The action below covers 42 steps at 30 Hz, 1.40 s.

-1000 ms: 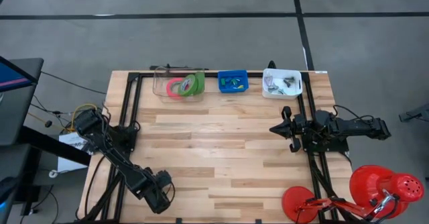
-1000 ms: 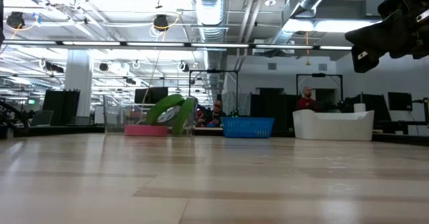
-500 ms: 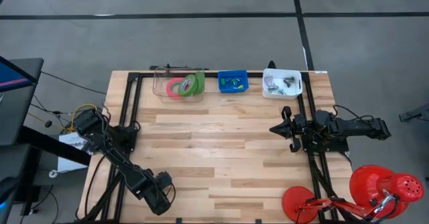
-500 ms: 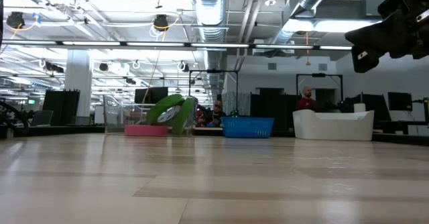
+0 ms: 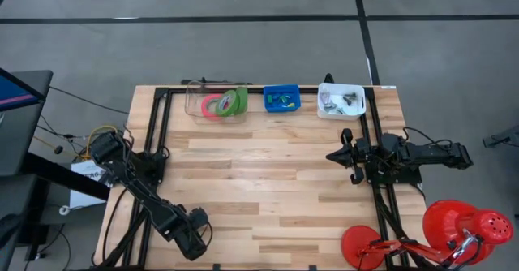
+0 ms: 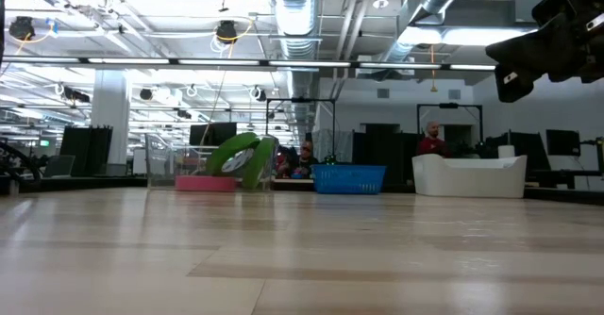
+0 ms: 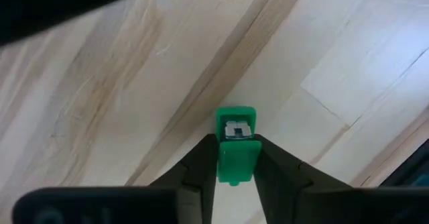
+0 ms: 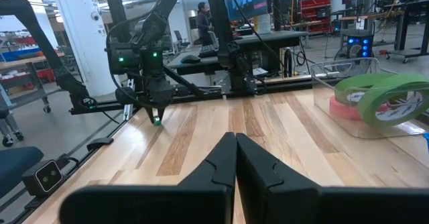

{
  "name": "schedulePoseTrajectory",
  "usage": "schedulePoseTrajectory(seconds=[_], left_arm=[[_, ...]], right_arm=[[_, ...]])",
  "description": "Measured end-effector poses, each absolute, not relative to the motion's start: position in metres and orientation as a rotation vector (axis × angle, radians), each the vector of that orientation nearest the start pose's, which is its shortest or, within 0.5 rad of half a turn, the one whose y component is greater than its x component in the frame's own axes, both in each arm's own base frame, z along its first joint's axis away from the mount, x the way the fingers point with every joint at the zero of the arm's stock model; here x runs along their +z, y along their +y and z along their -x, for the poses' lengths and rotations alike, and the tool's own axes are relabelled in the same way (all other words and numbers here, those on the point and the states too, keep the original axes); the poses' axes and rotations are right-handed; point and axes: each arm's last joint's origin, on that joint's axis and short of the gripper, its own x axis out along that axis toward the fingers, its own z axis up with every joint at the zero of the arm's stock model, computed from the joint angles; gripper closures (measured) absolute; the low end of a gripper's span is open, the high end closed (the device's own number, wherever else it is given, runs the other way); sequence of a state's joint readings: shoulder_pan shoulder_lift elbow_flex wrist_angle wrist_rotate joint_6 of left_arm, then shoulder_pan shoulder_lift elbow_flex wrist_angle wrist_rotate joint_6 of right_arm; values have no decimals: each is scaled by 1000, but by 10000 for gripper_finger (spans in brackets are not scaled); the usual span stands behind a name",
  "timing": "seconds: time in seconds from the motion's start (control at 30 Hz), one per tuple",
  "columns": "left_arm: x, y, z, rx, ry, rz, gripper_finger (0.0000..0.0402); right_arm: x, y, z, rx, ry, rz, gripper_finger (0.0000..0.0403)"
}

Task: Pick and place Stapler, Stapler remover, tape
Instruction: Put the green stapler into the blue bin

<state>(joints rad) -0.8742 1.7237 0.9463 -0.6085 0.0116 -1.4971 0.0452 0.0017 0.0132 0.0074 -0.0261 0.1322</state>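
On the wooden surface point(image 5: 268, 190), well away from the clear tub holding the tape point(image 5: 225, 103), the left hand point(image 7: 236, 158) pinches a small green stapler point(image 7: 236, 143) for lifting, while the right hand point(image 8: 235, 158) waits shut.

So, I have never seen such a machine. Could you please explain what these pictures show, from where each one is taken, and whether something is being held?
This is a robot with two dark arms working at a wooden table. One picture looks straight down from above, one looks level across the table top, and two come from small cameras on the arms' wrists.

Along the table's far edge stand three containers: a clear bin with the tape rolls, a blue bin with small coloured pieces, and a white bin with small metal-looking things.

The left gripper is at the near left corner, pointing down at the wood. Its fingers are at both sides of a small green object with a metal part; I cannot tell what it is.

The right gripper is shut, empty, and waits at the right side.
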Motion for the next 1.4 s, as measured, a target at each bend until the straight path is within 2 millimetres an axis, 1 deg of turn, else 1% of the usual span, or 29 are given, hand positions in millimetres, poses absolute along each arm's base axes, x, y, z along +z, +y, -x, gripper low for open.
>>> schedulePoseTrajectory(seconds=[0.1, 0.27, 0.5, 0.67, 0.9, 1.17, 1.4], left_arm=[[144, -226, -189, 336, 1445, 628, 327], [155, -221, -191, 320, 1401, 656, 328], [175, -213, -194, 301, 1241, 646, 329], [191, -200, -200, 275, 1123, 594, 329], [206, -176, -216, 257, 1017, 509, 329], [214, -142, -248, 212, 926, 399, 329], [220, -102, -277, 190, 828, 270, 329]], right_arm=[[169, 5, -97, 72, -14, -132, 403], [169, 5, -97, 73, -14, -132, 403], [169, 5, -97, 73, -14, -132, 403], [169, 5, -97, 72, -14, -132, 403], [169, 5, -97, 73, -14, -132, 403], [169, 5, -97, 72, -14, -132, 403], [169, 5, -97, 72, -14, -132, 403]])
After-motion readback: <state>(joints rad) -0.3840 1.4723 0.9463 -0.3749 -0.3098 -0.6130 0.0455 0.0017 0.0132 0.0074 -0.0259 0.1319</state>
